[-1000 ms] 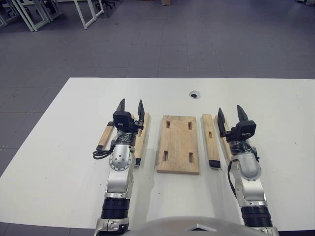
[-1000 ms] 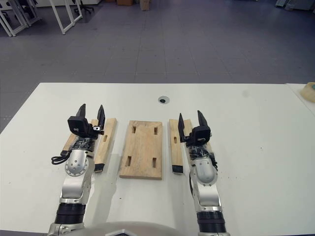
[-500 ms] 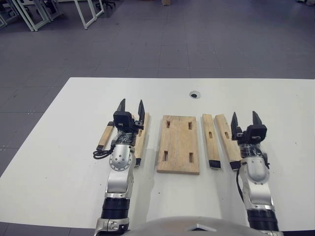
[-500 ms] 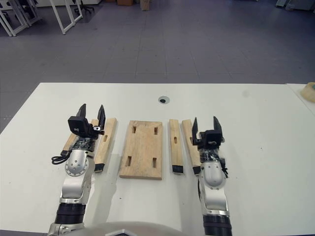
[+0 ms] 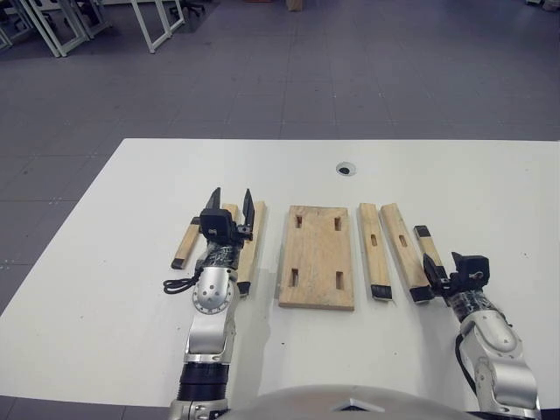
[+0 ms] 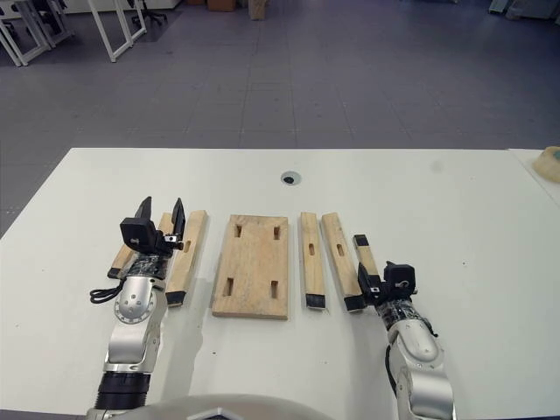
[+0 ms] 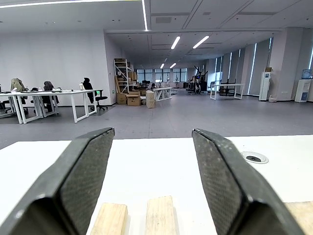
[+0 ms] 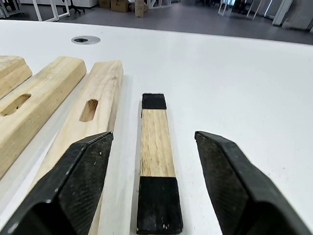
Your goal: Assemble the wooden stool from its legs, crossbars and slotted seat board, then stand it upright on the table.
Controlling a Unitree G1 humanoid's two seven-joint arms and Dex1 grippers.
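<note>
The room was a large open hall with a grey tiled floor [image 5: 350, 70] and white-framed desks [image 5: 156, 19] along its far side. The rectangular white table [image 5: 490, 184] carried all the parts, each lying flat and unassembled.

The pale wooden slotted seat board [image 5: 318, 255] lay at the table's centre, its four slots facing up. To its right lay two long slotted wooden legs [image 5: 374, 249] [image 5: 403, 249], side by side, black-tipped at the near end. A third long wooden leg [image 5: 252, 245] lay to the left of the board.

A short black-ended wooden crossbar [image 5: 427, 245] lay just right of the right-hand legs. A second short crossbar [image 5: 185, 243] lay at the far left. Between it and the left leg, a further wooden piece [image 7: 160, 215] was partly hidden, probably another leg.

The left gripper [image 5: 231, 192] was over the left parts, fingers apart, holding nothing. The right gripper [image 8: 152, 137] was at the near end of the right crossbar, fingers spread to either side of it, not closed on it.

A small round cable port [image 5: 346, 168] sat in the table beyond the board.
</note>
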